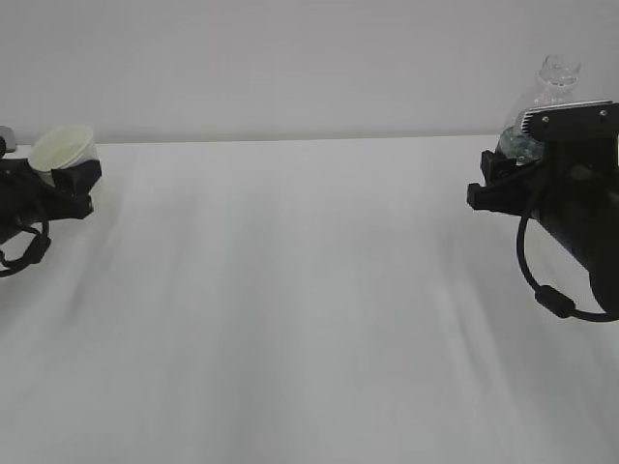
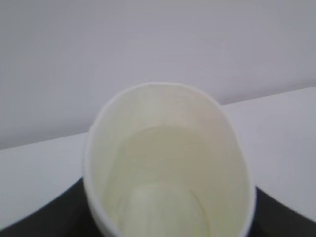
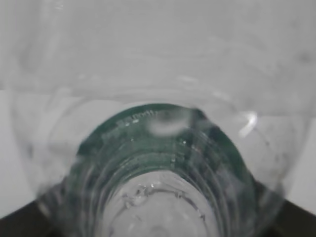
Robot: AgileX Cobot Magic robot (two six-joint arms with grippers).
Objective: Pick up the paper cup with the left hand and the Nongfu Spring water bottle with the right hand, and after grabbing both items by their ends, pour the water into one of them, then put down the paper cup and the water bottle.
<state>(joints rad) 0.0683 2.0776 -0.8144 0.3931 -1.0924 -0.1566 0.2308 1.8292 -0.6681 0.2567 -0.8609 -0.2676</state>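
Left hand [image 1: 68,179] pinching the cup [image 1: 64,150], right hand [image 1: 508,174] clamped round the bottle [image 1: 546,97], both seemingly lifted; next comes lowering the cup to the table and letting it go.

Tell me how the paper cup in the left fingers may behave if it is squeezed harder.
The paper cup looks thin-walled, and its rim already appears oval in the left wrist view, so it would probably buckle further. It seems to hold some liquid, so squeezing or tilting may spill it. It is likely light.
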